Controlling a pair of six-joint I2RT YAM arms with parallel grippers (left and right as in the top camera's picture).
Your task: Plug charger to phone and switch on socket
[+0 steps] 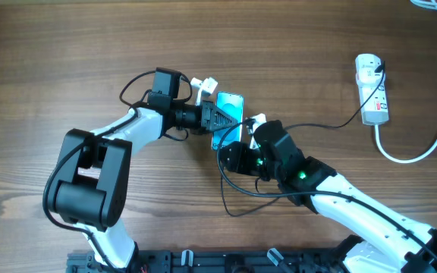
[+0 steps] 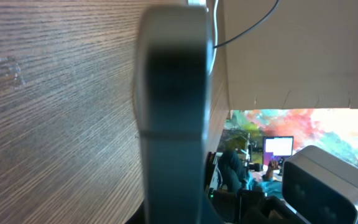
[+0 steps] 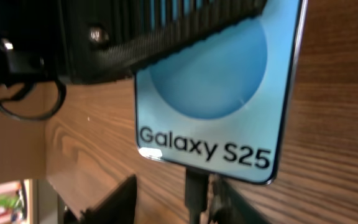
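The phone [image 1: 232, 106] is held above the table's middle, its teal oval screen facing up. My left gripper [image 1: 220, 117] is shut on the phone, one ribbed black finger [image 3: 166, 31] across the screen. In the left wrist view the phone's edge [image 2: 173, 106] is a dark blurred bar. The charger's black cable [image 1: 332, 123] runs from its adapter [image 1: 381, 70] in the white socket strip [image 1: 372, 91] to the phone. Its plug tip [image 3: 195, 186] sits against the phone's [image 3: 216, 93] short end under the "Galaxy S25" text. My right gripper [image 3: 173, 202] is open, its fingers either side of the plug; it also shows in the overhead view [image 1: 241, 145].
The strip's thick white lead [image 1: 423, 152] loops along the right edge of the wooden table [image 1: 67, 61]. Loose black cable [image 1: 230, 201] curls under my right arm. A cardboard wall [image 2: 291, 56] stands beyond the table in the left wrist view.
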